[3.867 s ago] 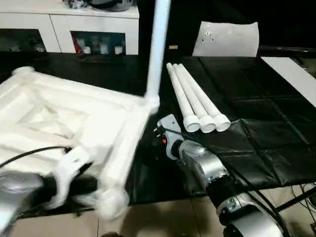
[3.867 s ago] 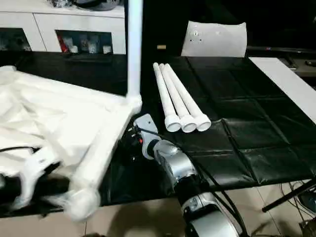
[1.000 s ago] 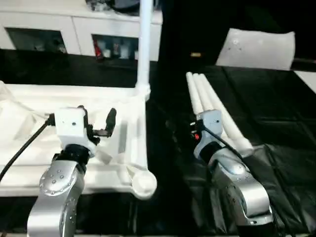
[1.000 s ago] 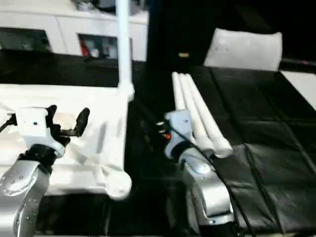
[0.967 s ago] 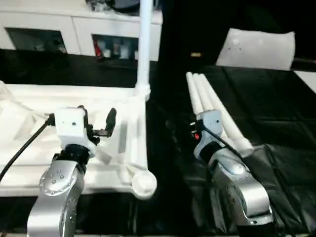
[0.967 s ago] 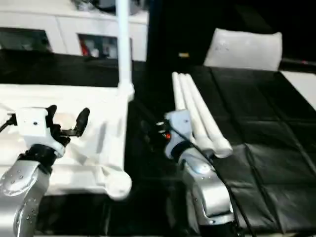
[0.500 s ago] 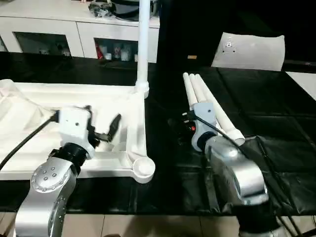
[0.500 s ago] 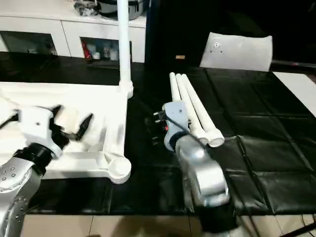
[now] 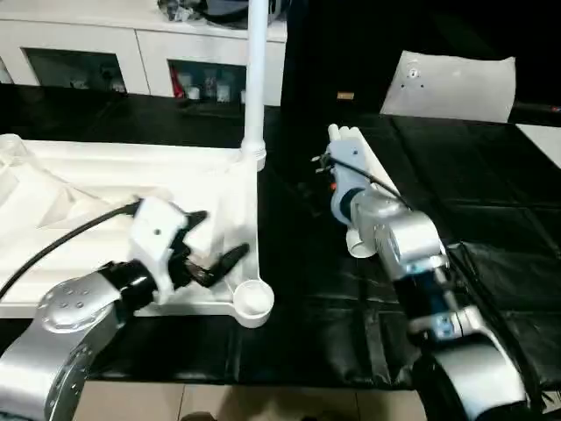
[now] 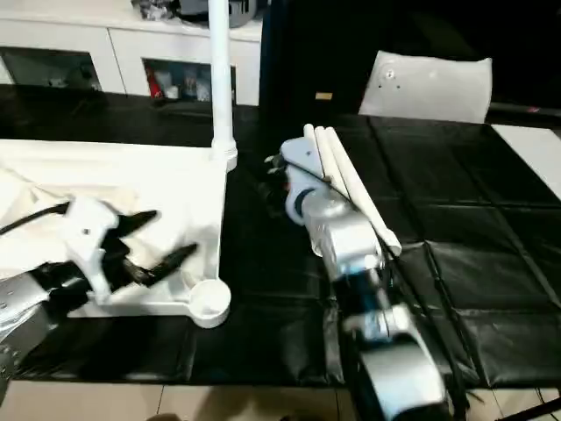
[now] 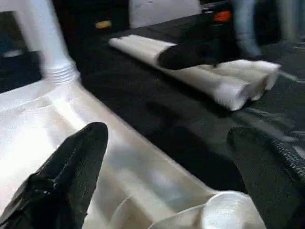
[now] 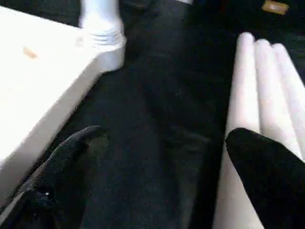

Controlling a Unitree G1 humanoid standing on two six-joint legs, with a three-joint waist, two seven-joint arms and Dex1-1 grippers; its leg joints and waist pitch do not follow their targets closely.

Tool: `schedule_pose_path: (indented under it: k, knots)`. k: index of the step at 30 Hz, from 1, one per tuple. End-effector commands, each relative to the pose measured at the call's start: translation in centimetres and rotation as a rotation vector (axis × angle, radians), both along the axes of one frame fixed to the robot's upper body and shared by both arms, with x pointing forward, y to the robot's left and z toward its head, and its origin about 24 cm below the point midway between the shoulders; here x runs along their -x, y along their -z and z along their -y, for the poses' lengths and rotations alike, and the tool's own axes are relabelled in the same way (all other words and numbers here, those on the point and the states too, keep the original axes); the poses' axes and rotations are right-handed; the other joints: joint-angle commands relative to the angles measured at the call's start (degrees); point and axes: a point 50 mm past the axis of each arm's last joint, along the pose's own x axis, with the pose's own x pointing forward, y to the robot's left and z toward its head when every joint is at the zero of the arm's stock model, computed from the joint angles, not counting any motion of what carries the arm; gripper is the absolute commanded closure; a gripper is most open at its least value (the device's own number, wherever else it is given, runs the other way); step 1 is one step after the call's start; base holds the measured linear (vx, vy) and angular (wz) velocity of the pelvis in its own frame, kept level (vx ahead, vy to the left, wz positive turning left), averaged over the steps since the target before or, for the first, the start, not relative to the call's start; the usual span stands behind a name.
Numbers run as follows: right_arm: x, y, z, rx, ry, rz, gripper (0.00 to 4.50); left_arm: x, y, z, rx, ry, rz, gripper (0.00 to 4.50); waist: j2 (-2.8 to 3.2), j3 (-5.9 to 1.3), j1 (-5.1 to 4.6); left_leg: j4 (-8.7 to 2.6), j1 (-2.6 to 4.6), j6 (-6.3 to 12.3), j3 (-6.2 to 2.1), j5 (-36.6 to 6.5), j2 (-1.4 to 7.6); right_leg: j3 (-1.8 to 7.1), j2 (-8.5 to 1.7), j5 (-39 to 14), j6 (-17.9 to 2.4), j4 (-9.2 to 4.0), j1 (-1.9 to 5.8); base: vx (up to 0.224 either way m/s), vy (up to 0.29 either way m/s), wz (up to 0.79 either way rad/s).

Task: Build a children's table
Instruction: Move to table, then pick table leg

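Reaching: right gripper (image 12: 157,157) hangs over the black mat, just beside the three loose legs (image 9: 368,189); one finger (image 12: 267,167) overlaps the nearest leg, contact unclear.
Right jaws: wide apart, nothing held.
Left gripper (image 9: 210,250): fingers spread wide, empty, over the near right edge of the table top (image 9: 105,175), close to the empty corner socket (image 9: 252,300).
Table top: lies upside down on the black mat (image 9: 491,219), ribbed underside up, at the robot's left.
Fitted leg (image 9: 256,79): stands upright in the far right corner socket.
Loose legs: lie side by side, touching, right of the top, wide ends toward the robot.
Step in hand, my read: pick one loose leg for the near socket.
Grip advice: straddle only the nearest leg; the pack is tight, so wedge a finger between legs or nudge the nearest one sideways first.
Grip point: take it on the shaft near the wide end, so the end that seats in the socket stays controllable.
Left arm advice: press or clamp the top's rim near the socket so the top does not skid during insertion.
Risk: round tapered legs roll; closing off-centre will likely squirt one out or drag its neighbours.
Background: white cabinet (image 9: 131,53) and white bag (image 9: 456,83) sit well clear at the back.
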Motion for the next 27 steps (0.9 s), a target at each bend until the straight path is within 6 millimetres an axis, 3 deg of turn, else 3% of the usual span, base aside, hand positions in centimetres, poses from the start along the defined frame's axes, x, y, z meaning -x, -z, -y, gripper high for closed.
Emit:
schedule_pose_path:
  k: [1,5,8,9,10,14,20,22,25,27]
  knots:
    - [-0.4,0.0,1.0,0.003,0.036,-0.003,0.00,0.0,-0.4,0.3,-0.002,0.023,0.005,0.04,1.35,-3.65,0.10,-4.50,-0.48,-2.94,0.78,-7.30,1.09,2.33,-3.06,-5.56,-9.50,-3.18,3.22,0.000,0.000,0.00]
    - [-1.2,0.4,1.7,0.022,0.053,-0.032,0.00,-0.1,-0.3,0.5,-0.006,0.020,0.001,0.04,0.78,-3.73,0.13,-4.33,-0.75,-2.56,1.04,-4.28,1.21,2.24,-3.09,-3.90,-9.79,-2.99,3.58,0.000,0.000,0.00]
    - [-1.4,0.7,2.1,0.020,0.080,-0.050,0.00,0.1,-0.2,0.5,-0.019,0.028,-0.009,0.04,0.60,-3.49,0.15,-4.37,-0.73,-2.42,1.17,-5.91,1.24,2.27,-3.18,-7.26,-9.60,-3.26,3.41,0.000,0.000,0.00]
    - [-1.5,0.9,2.4,0.025,0.098,-0.054,0.00,0.2,-0.1,0.5,-0.021,0.028,-0.012,0.04,0.23,-3.43,0.10,-4.40,-0.64,-2.38,1.23,-6.97,1.31,2.24,-3.20,-9.46,-9.15,-3.48,3.29,0.000,0.000,0.00]
    - [-1.6,1.1,2.6,0.023,0.116,-0.058,0.00,0.2,-0.1,0.4,-0.023,0.028,-0.014,0.04,0.52,-3.34,0.19,-4.44,-0.57,-2.55,1.23,-7.85,1.34,2.24,-3.27,-11.39,-8.80,-3.65,3.13,0.000,0.000,0.00]
    - [-1.8,1.7,3.0,0.010,0.132,-0.079,0.00,0.2,-0.1,0.5,-0.027,0.027,-0.018,0.04,0.54,-3.34,0.09,-4.49,-0.54,-2.81,1.24,-9.38,1.43,2.18,-3.25,-13.58,-8.19,-3.79,2.91,0.000,0.000,0.00]
    - [-1.9,2.7,3.0,-0.013,0.122,-0.141,0.00,0.2,0.1,0.5,-0.036,0.036,-0.027,0.04,0.22,-3.48,0.06,-4.42,-0.70,-2.23,1.33,-8.55,1.52,2.07,-3.28,-12.61,-8.74,-3.58,2.90,0.000,0.000,0.00]
    - [-1.8,3.0,2.9,-0.015,0.119,-0.161,0.00,0.3,0.2,0.4,-0.053,0.038,-0.031,0.04,0.40,-3.47,0.11,-4.40,-0.67,-2.14,1.40,-8.27,1.57,2.03,-3.22,-11.71,-8.96,-3.51,2.89,0.000,0.000,0.00]
    - [-1.8,3.4,3.2,-0.022,0.144,-0.193,0.00,0.3,0.2,0.6,-0.039,0.036,-0.031,0.04,-0.03,-3.56,0.12,-4.32,-0.65,-2.03,1.78,-7.28,1.69,1.99,-3.19,-10.49,-9.29,-3.41,2.90,0.000,0.000,0.00]
    - [-1.7,3.6,3.4,-0.030,0.161,-0.212,0.00,0.3,0.2,0.5,-0.046,0.035,-0.032,0.04,0.09,-3.52,0.22,-4.36,-0.53,-2.27,1.87,-7.68,1.78,1.98,-3.23,-11.18,-9.13,-3.43,2.79,0.000,0.000,0.00]
